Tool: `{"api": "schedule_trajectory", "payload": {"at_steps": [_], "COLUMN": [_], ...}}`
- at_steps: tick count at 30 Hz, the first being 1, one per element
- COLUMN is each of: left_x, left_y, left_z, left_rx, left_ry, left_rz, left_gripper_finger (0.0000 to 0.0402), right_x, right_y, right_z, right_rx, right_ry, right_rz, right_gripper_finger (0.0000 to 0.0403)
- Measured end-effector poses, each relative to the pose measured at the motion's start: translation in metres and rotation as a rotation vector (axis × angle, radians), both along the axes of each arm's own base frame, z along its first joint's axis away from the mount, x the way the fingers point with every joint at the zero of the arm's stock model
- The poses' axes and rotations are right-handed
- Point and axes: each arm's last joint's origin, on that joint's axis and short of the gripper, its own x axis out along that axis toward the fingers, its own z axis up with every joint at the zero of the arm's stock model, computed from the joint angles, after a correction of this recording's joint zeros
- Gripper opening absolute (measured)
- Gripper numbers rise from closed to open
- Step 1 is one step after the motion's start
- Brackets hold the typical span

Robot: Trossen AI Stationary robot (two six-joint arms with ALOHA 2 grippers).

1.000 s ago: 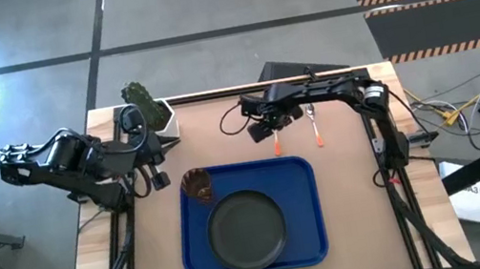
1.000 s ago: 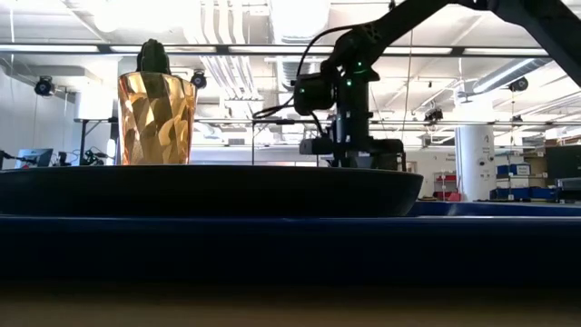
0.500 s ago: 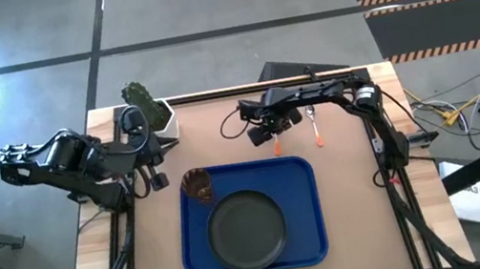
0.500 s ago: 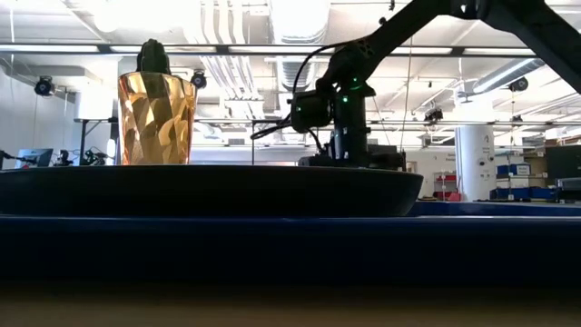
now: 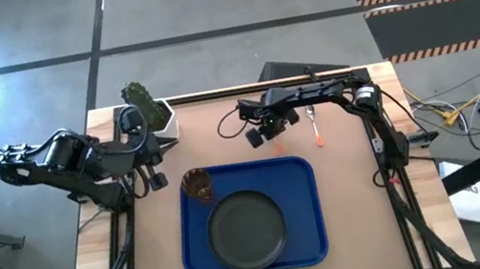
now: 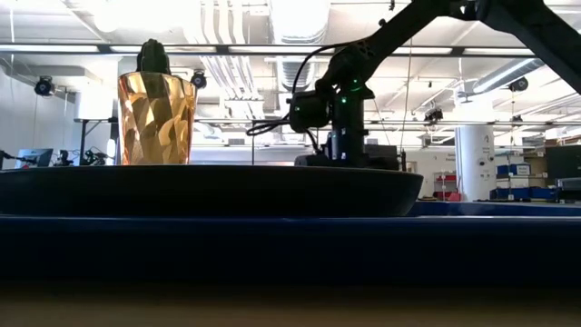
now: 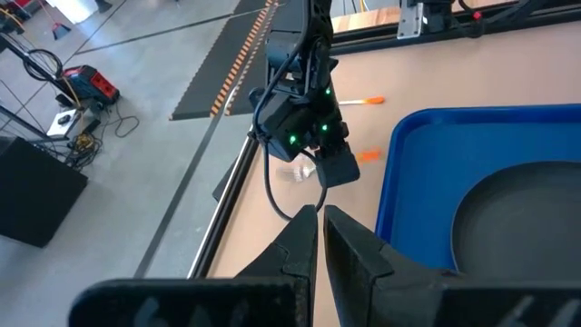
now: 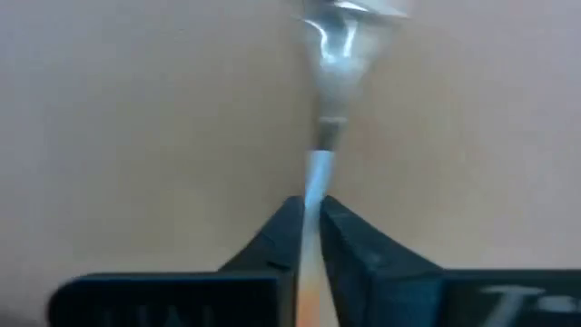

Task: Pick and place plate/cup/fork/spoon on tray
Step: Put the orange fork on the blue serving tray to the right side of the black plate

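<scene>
On the desk, the right end effector (image 5: 269,134) has just clenched on the fork (image 8: 320,168); lifting toward the tray (image 5: 302,183) likely comes next.

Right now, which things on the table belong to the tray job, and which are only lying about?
Job: tray, plate and cup on it, utensil pinched by right gripper, second utensil nearby.
Lying about: cactus pot, dark flat thing at the far edge; the left gripper waits beside the pot.
</scene>
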Motion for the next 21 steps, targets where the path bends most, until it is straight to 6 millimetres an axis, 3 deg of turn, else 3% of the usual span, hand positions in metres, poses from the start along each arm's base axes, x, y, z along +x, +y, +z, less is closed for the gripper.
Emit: {"api": "schedule_trajectory", "payload": {"at_steps": [8, 12, 16, 21], "left_x": [0.0, 0.0, 0.0, 0.0], "left_y": [0.0, 0.0, 0.0, 0.0], "left_z": [0.0, 0.0, 0.0, 0.0], "left_rx": [-0.006, -0.008, -0.008, -0.008], "left_ry": [0.001, 0.0, 0.0, 0.0], "left_rz": [-0.005, -0.005, -0.005, -0.004], "left_gripper_finger": [0.0006, 0.0006, 0.0006, 0.0006], "right_x": [-0.007, -0.015, -0.026, -0.037], "right_y": [0.003, 0.015, 0.044, 0.107], "right_z": [0.014, 0.057, 0.101, 0.142], "right_rx": [-0.028, -0.087, -0.124, -0.177], "right_ry": [0.022, -0.017, -0.093, -0.192], "right_rz": [0.031, 0.009, -0.026, -0.071], "right_gripper_finger": [0.001, 0.001, 0.0009, 0.0009]}}
